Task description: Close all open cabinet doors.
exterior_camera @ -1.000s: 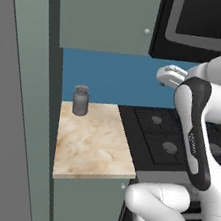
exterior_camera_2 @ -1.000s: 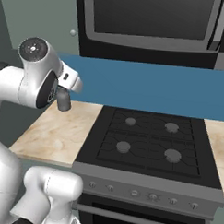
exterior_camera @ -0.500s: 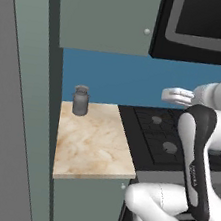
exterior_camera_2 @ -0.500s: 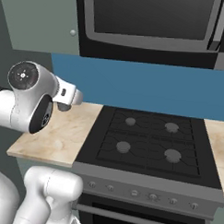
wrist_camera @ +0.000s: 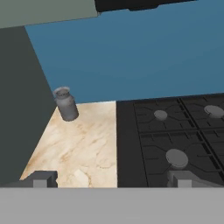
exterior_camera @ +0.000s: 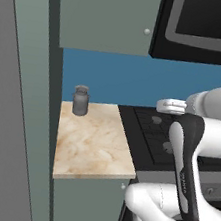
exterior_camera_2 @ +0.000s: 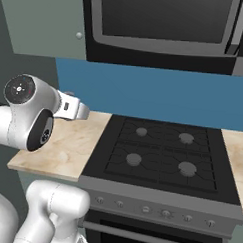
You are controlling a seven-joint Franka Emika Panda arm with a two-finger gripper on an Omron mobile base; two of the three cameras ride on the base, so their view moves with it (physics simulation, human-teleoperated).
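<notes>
Left base view has the upper cabinet door (exterior_camera: 105, 15) sitting flush above the counter (exterior_camera: 94, 145), its pale knob (exterior_camera: 147, 32) at the lower right corner, and a tall grey-green panel (exterior_camera: 26, 94) running down the left side, though whether that one stands ajar is hard to judge from here. On the marbled counter a small grey jar (exterior_camera: 80, 100) stands upright near the back, close to the blue backsplash (exterior_camera: 117, 78). The black stovetop (exterior_camera_2: 162, 155) lies just beside the counter, four burners showing, with the microwave (exterior_camera_2: 162, 25) hanging above it. The robot's white forearm crosses in front of the stove in the left base view and hides part of the hob. Over to the hand view: the end effector (wrist_camera: 111, 178) hovers above the seam between counter and stove, its two dark fingertips (wrist_camera: 41, 178) spread wide apart with nothing between them. The jar sits up and to the left in that view, free of any contact. The cabinet door's lower edge just clips the top of the hand view, most of it cut off.
</notes>
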